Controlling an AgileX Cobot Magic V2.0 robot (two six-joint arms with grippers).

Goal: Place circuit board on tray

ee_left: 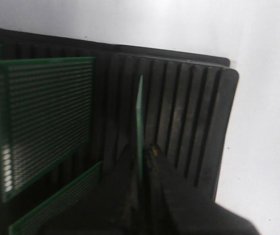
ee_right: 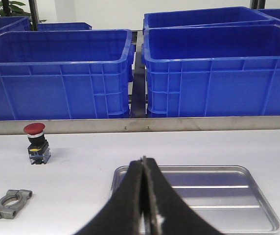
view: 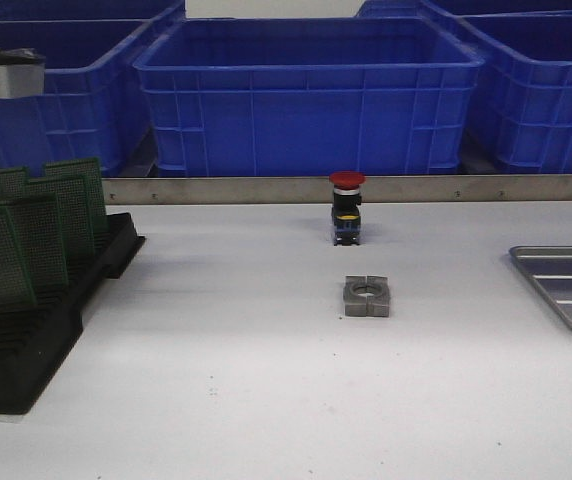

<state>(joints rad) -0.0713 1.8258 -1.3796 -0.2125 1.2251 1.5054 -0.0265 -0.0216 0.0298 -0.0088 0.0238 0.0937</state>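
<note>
Clamped on the thin edge of one green circuit board (ee_left: 140,122), the left claw (ee_left: 142,164) holds it upright over the black slotted rack (ee_left: 189,112), where several more boards (view: 41,225) stand; I cannot count them exactly. Short of the silver tray (ee_right: 238,196), which lies bare at the table's right edge, the right claw (ee_right: 144,196) hangs with its fingers pressed together on nothing. One red push button (view: 347,207), one grey metal clamp (view: 367,296) and a row of blue bins (view: 306,95) complete the scene, with no readable writing anywhere.

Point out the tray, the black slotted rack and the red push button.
tray (ee_right: 218,177): right wrist view, on the ribbed floor.
black slotted rack (ee_left: 189,107): left wrist view, on its ridged empty slots.
red push button (view: 347,179): front view, on the red cap.
</note>
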